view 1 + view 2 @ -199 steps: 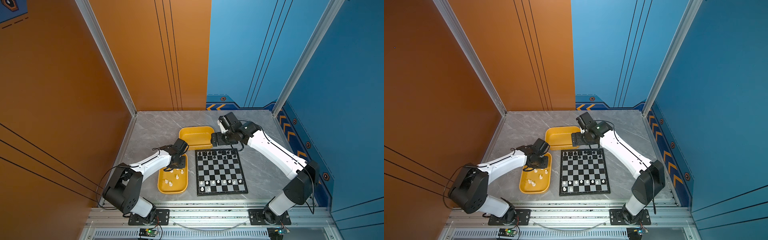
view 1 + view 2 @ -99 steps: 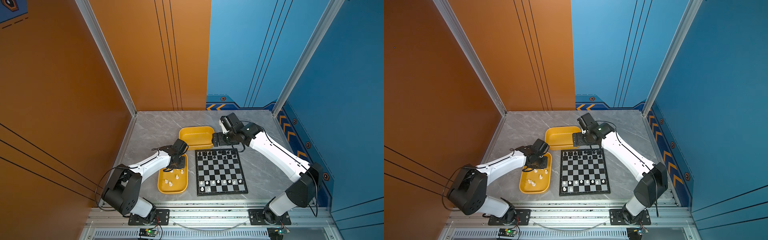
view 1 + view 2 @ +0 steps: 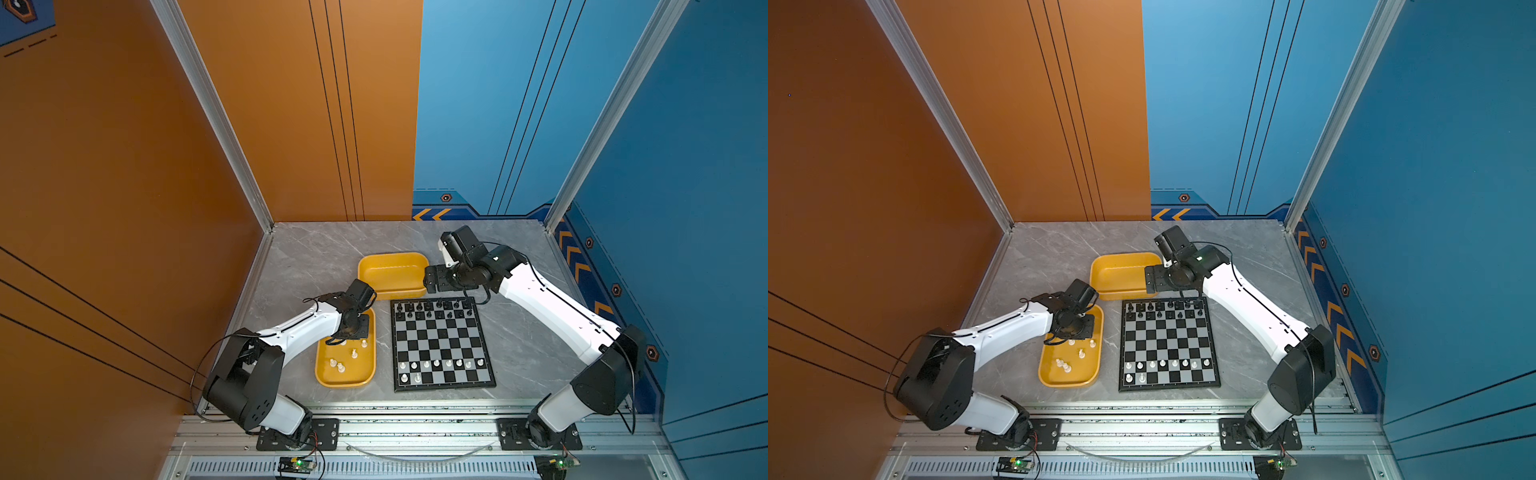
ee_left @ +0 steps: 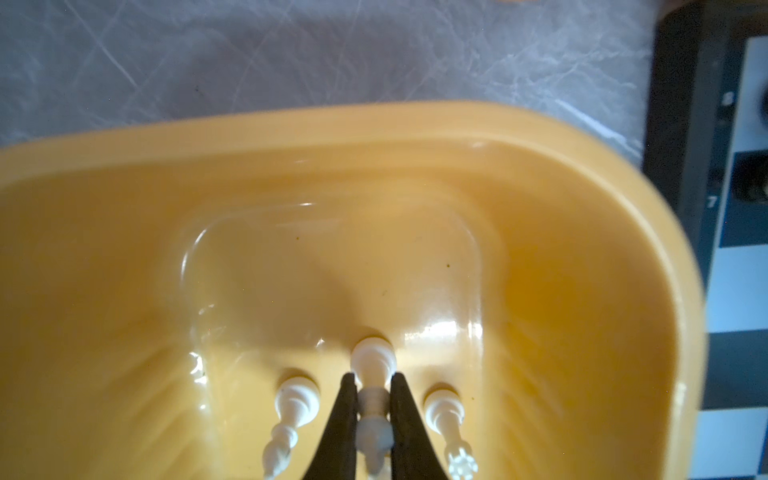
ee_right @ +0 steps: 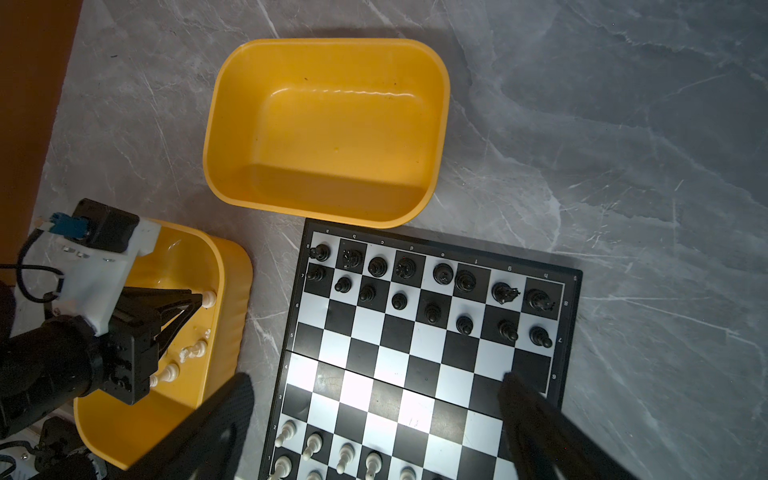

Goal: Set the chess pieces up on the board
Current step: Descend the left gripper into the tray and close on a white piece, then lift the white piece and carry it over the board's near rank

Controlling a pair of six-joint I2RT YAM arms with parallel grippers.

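White piece (image 4: 372, 357) pinched tight in your left claw (image 4: 372, 379) (down inside the yellow tray (image 4: 374, 124)); right claw (image 5: 376, 380) gapes wide by the board (image 5: 424, 365).

We find the board half set: black complete, white short.
The board (image 3: 442, 345) lies flat on the tabletop (image 3: 324, 257). The black pieces (image 5: 377, 266) fill its two far rows, and the white pieces (image 3: 436, 363) form a pawn row with two more behind at the near left corner. The loose white pieces (image 3: 354, 353) sit in the yellow tray (image 3: 345, 384) beside it, and one white piece (image 4: 372, 357) is pinched in the left claw (image 4: 372, 378).
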